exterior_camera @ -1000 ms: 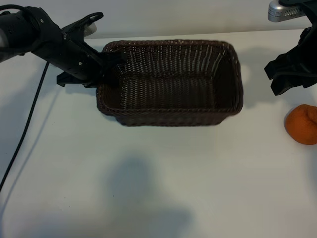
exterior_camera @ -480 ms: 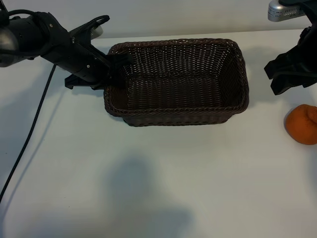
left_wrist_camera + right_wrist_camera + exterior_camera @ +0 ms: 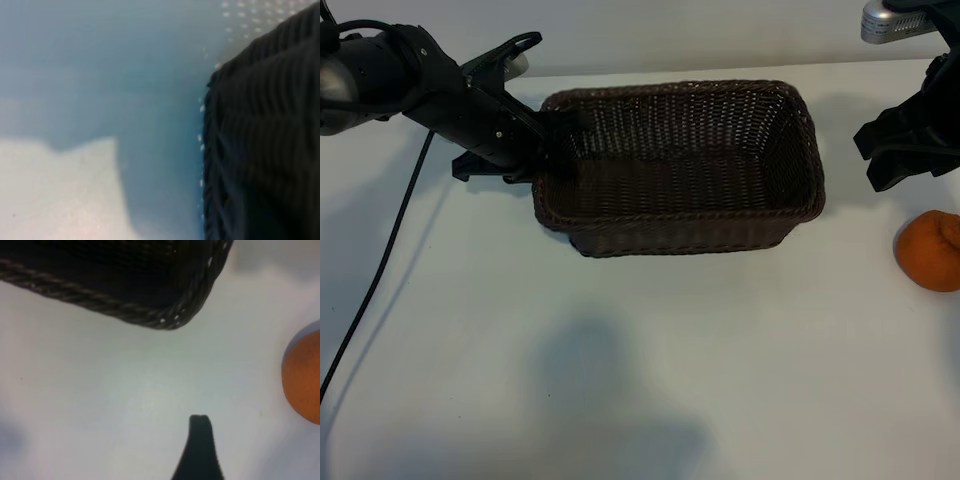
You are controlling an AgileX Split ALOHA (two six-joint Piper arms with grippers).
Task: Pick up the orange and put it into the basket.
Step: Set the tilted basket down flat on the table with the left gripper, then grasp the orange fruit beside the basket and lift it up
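— Left gripper (image 3: 548,150) is at the short end of the basket (image 3: 690,232), at the end far from the other arm. Its fingers are on both sides of the braided rim there, one inside and one outside. If they press the wicker or only stand around it, I cannot tell.

— And the right gripper (image 3: 905,150)?

— It hangs above the white table (image 3: 620,360), just beyond the other short end of the basket and apart from it. Its jaws stand spread and nothing is between them. In its wrist view only one dark finger (image 3: 200,450) is visible, over bare table.

— Where is the orange (image 3: 928,251)?

— On the table, in front of the right gripper, toward the camera. It is near this gripper but not touching it. From the left gripper it is well apart, with the whole basket between them. Inside the basket I see only wicker.
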